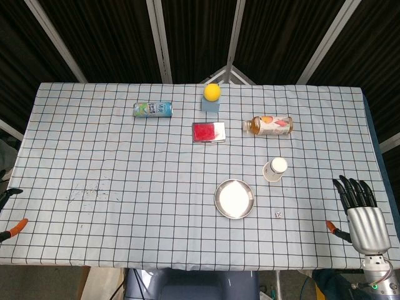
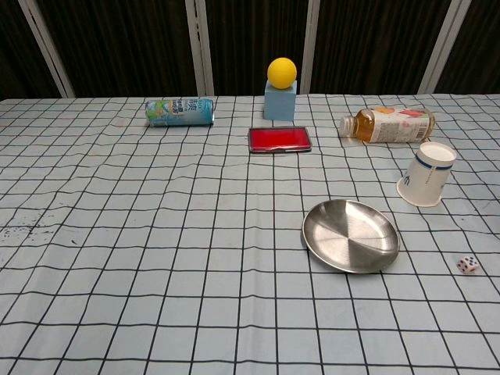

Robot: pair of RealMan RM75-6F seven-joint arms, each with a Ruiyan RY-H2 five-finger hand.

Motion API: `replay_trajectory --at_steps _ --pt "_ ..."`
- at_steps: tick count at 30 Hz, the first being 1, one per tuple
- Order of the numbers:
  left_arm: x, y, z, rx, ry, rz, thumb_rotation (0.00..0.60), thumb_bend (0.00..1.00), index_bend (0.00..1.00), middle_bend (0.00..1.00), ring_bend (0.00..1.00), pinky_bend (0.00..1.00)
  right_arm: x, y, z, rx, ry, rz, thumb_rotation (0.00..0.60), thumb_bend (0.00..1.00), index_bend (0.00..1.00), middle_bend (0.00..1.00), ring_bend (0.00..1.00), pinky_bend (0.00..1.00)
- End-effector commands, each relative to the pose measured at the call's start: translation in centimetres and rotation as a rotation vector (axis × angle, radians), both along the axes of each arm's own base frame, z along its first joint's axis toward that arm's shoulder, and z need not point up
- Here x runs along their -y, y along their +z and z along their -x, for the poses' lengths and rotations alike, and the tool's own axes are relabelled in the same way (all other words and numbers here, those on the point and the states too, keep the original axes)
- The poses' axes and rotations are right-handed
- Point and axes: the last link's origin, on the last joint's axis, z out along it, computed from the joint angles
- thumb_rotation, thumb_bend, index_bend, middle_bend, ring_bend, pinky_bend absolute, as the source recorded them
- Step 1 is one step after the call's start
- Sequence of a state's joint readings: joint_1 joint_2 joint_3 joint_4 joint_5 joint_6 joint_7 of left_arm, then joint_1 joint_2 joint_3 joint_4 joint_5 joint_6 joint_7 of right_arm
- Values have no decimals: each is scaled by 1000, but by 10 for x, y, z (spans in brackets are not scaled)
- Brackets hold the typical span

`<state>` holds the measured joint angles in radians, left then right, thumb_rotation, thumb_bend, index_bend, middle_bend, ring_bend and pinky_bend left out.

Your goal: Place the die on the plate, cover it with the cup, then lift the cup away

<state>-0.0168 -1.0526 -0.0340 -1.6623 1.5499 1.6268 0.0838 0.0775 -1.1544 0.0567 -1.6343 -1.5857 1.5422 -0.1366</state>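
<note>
A small white die (image 1: pixel 279 214) (image 2: pixel 467 265) lies on the checked cloth just right of the round steel plate (image 1: pixel 234 199) (image 2: pixel 351 235). The plate holds nothing. A white paper cup (image 1: pixel 275 169) (image 2: pixel 426 175) stands upside down behind the plate to its right. My right hand (image 1: pixel 361 209) hovers at the table's right front edge, fingers stretched out and holding nothing, well right of the die. It shows only in the head view. My left hand appears only in the head view.
At the back lie a drink can (image 1: pixel 153 109) (image 2: pixel 179 112), a red tin (image 1: pixel 209 132) (image 2: pixel 279 139), a yellow ball on a blue block (image 1: pixel 212 97) (image 2: pixel 281 86), and a tea bottle (image 1: pixel 269 125) (image 2: pixel 388 125). My orange-tipped hands hover at both front edges.
</note>
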Motion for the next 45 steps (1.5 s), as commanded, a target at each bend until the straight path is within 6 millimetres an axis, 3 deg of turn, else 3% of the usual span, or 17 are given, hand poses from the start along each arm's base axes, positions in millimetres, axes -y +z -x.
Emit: replay_trajectory --at_steps 1,5,11,19,29,37,45 --pt "0 2 1 2 4 -6 600 255 298 0 0 43 -1 -2 0 -5 -9 -16 600 161 83 77 75 71" --pt "2 5 -3 3 -30 -16 600 327 256 0 0 0 -2 -2 1 -4 -21 -23 600 162 83 77 75 71" --pt "10 6 -7 14 -69 -24 600 360 221 0 0 0 -3 1 2 5 -29 -22 600 161 83 74 75 71" --pt "7 4 -7 29 -82 -25 600 360 24 0 0 0 0 -4 3 -3 -40 -40 600 161 83 65 68 71" --pt "9 2 -7 26 -42 -9 600 360 9 0 0 0 -3 -21 1 5 -73 -156 600 162 92 61 58 61" --pt "6 2 -5 36 -20 -15 600 360 9 0 0 0 5 -53 -3 52 -81 -299 600 161 215 62 58 61" --pt "3 1 -4 29 -11 -16 600 360 9 0 0 0 35 -96 -3 2 -76 -437 600 161 283 62 58 61"
